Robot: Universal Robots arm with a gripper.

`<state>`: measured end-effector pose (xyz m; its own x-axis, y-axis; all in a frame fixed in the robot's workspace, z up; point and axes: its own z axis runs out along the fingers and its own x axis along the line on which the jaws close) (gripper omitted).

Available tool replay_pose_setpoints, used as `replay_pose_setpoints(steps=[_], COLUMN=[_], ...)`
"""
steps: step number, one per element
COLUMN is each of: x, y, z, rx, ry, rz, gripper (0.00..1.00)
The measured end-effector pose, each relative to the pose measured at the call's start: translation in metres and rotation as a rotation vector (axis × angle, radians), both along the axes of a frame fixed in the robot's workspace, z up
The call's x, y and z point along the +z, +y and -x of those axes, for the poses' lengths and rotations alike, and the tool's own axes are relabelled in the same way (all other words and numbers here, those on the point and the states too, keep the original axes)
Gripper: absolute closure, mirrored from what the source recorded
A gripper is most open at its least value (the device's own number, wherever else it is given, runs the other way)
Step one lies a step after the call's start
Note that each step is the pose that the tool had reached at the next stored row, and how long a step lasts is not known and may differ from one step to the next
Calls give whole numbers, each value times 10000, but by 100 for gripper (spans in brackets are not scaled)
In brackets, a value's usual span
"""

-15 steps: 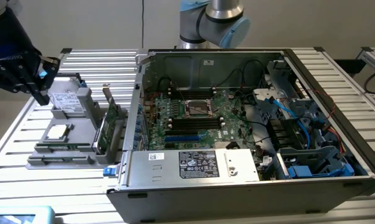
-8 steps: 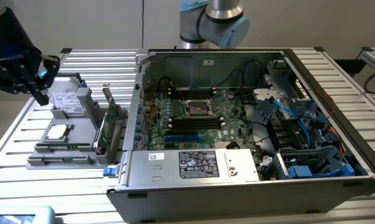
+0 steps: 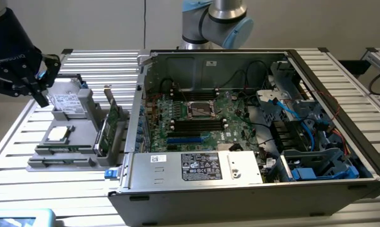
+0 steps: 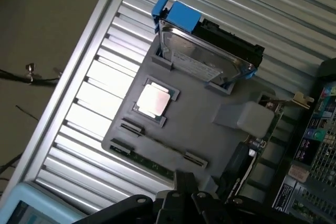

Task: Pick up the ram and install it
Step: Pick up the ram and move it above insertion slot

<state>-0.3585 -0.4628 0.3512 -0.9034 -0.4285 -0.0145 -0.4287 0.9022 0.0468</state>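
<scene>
Gripper (image 3: 44,90) hovers above a grey plastic parts tray (image 4: 210,142); the long, thin green ram stick (image 4: 149,164) lies slotted beneath it. It is shut, holding nothing.

Silver arm (image 3: 218,23) with pale-blue joint caps, black claw (image 3: 42,81) with blue light.

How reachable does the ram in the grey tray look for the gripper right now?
Probably yes: the gripper hangs over the grey tray, and the ram sits in its slot along the tray's edge with nothing over it. The hard drive and processor sit apart from it.
</scene>
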Motion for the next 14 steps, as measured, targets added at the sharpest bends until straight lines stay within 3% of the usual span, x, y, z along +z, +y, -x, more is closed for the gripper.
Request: replay_pose_setpoints(steps=[14], x=[-6], y=[0], z=[0], rx=[2551], ry=[0], rz=[0], gripper=[89])
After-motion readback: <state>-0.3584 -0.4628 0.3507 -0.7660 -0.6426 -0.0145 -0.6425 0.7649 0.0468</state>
